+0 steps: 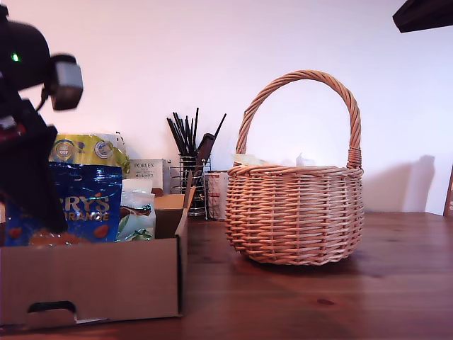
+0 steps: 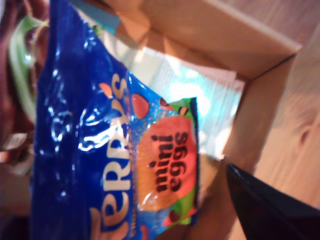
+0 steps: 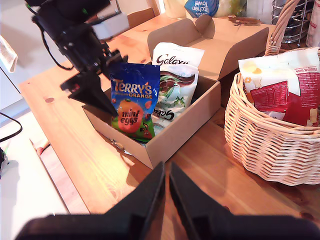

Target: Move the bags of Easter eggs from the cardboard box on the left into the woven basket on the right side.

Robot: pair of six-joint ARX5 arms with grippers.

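Note:
My first gripper is shut on one edge of the blue "Terry's Orange" bag, holding it upright in the cardboard box. In the exterior view the bag stands in the box at the left, beside the black arm. The first wrist view shows the bag up close, with one dark finger. The white Galaxy bag leans inside the box. A red bag lies in the woven basket. My second gripper hovers shut and empty over the table.
The basket stands mid-table. Behind the box are a yellow wrapped pack, a white Porlex box and a black wire utensil holder. Wooden tabletop stretches around the basket. A dark arm part shows at the exterior view's top right.

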